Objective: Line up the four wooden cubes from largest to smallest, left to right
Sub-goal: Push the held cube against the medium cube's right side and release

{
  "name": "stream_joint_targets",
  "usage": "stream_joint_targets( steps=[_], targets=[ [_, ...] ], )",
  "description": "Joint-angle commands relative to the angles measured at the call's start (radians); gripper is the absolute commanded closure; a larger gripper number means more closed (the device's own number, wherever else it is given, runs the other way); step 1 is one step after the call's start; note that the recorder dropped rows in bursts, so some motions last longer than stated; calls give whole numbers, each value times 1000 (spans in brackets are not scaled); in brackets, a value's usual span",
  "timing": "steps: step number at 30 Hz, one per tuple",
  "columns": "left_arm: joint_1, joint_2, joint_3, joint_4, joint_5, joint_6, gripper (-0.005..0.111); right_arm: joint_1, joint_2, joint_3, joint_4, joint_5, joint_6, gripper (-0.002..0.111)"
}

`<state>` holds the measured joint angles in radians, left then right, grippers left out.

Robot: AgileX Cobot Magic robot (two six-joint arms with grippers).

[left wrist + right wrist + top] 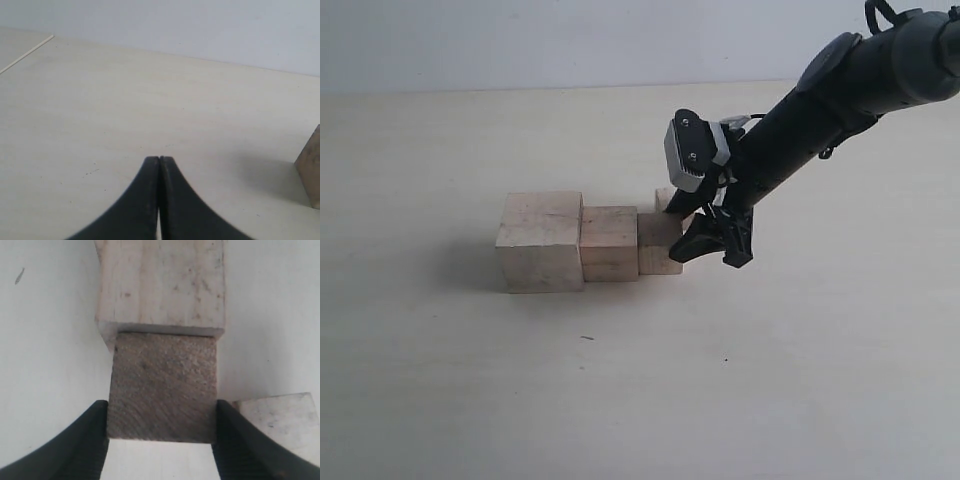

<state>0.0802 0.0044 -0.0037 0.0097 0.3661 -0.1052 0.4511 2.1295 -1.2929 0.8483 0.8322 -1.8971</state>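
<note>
My right jaws were clamped on the third cube (658, 242). In the right wrist view my black fingers (86, 449) pressed against its two opposite sides, with its rough end-grain face (162, 385) filling the gap between them. That cube sat at the right end of a row on the bench (440, 380). The largest cube (540, 240) was at the left and the second cube (610, 243) in the middle, each touching its neighbour. From my wrist I saw the second cube (160, 285) butted straight against the far face of the one I held, wider than it on both sides. I could not tell whether the third cube was resting fully on the bench or just off it.

The smallest cube (666, 197) stood out of the row, just behind the third cube and half hidden by my wrist in the exterior view. In the right wrist view it (277, 420) lay just beside one of my fingers, and I could not tell whether they touched. My right arm (820, 110) reached down to the row at a slant from the upper right.

My left jaws were closed on nothing, their tips meeting in a thin seam above bare bench (150, 100). One cube (311, 167) showed only a corner at the edge of the left wrist view, well apart from the tips, and I could not tell which cube it was.
</note>
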Motion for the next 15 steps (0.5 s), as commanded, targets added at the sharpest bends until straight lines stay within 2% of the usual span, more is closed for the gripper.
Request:
stream_joint_targets(
  steps=[1,15],
  targets=[
    [1,-4,4,1,-9,-4,107,6,38,18,-28,-9,-13,108],
    [1,-4,4,1,-9,-4,107,6,38,18,-33,-19,-13,108]
  ],
)
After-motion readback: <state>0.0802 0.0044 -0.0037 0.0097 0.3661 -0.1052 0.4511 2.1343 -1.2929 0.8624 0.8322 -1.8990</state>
